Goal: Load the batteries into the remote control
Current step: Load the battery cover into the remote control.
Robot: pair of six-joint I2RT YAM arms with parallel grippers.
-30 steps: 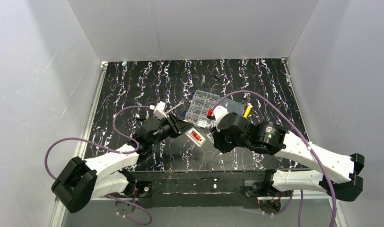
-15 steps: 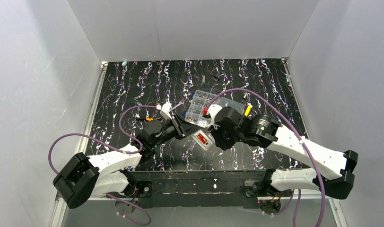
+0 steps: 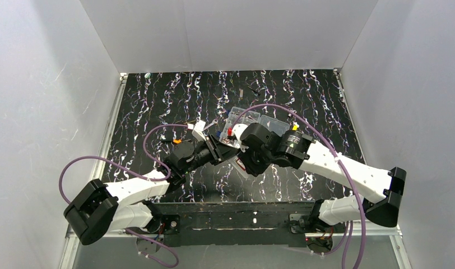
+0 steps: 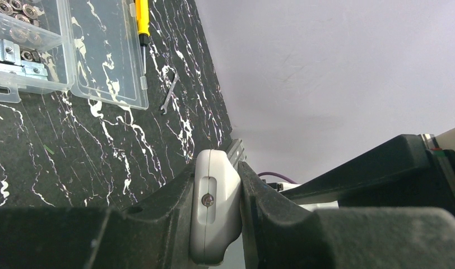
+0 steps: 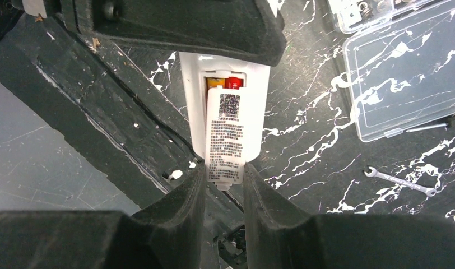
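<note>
We see the remote control [image 5: 195,95] as a slim white plastic slab with rounded corners, held above the black, white-veined table [image 3: 158,101] between the two arms. Its back faces the right wrist camera. A flat white battery cover [image 5: 227,140], with a square code and lines of fine print on it, lies along that back. At the far end of the cover the recess is uncovered and shows two batteries side by side, one yellow and one red.

The left gripper [image 4: 215,176] has its matte black, blunt fingers drawn in narrow, pressed against both sides of one end of the remote. That end is smooth and off-white, with an oblong slot and a small screw head. The right gripper [image 5: 225,182] meets the remote from the opposite end. Its two dark fingers [image 5: 191,207] stand a little apart and pinch the near end of the labelled cover. We cannot tell whether they also catch the body beneath. From above, the right wrist hides most of the remote, and the two grippers sit close, nose to nose.

A clear, hard plastic compartment box [image 5: 404,73] lies open on the table just beyond, with metal hardware in its cells. A yellow-handled screwdriver [image 4: 141,22] rests by its lid, and a small steel wrench [image 5: 402,180] lies near it.
</note>
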